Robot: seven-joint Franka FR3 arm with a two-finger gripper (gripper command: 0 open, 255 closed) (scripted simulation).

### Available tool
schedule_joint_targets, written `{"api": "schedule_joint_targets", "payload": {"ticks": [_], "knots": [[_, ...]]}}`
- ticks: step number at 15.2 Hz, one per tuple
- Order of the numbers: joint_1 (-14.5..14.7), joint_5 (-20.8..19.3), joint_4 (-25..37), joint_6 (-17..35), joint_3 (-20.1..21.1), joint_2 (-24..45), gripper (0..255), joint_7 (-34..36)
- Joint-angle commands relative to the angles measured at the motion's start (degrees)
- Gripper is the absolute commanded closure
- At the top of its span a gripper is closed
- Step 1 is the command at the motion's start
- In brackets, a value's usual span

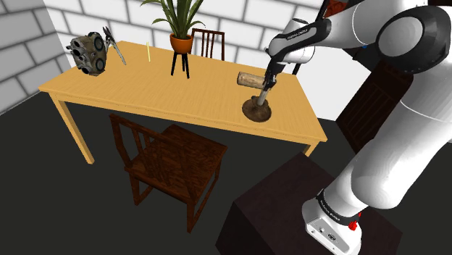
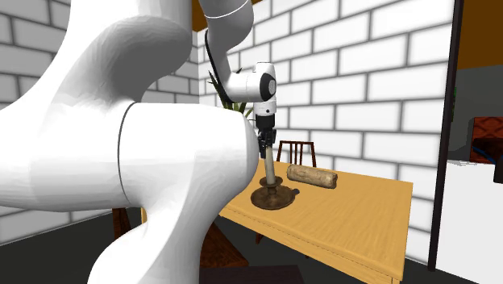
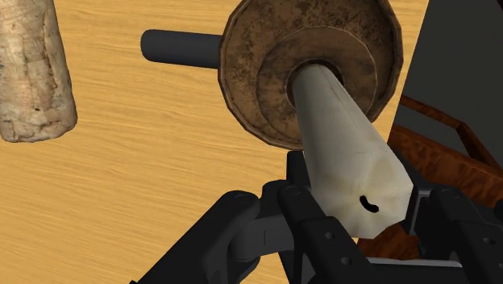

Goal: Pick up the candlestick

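The candlestick has a round brown dish base with a short dark handle and a pale candle standing in it. It stands on the wooden table near the end closest to the stand. My black gripper comes down from above and is shut on the upper part of the candle. In the second exterior view the candlestick rests on the tabletop with the gripper clasping the stem. The wrist view shows the candlestick held between the fingers of the gripper.
A rough tan log-shaped object lies just behind the candlestick. A potted plant, a thin yellow stick and a grey machine part stand farther along the table. A dark wooden chair sits in front, another chair behind.
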Motion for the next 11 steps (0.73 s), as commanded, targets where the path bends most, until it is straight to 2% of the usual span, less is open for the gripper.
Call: {"api": "schedule_joint_targets", "payload": {"ticks": [1,11], "knots": [[0.12,-0.69,0.63,-1.32,-0.14,-0.86,255,0.46],[0.54,-3.40,4.89,-8.49,-0.42,-4.27,255,2.37]]}}
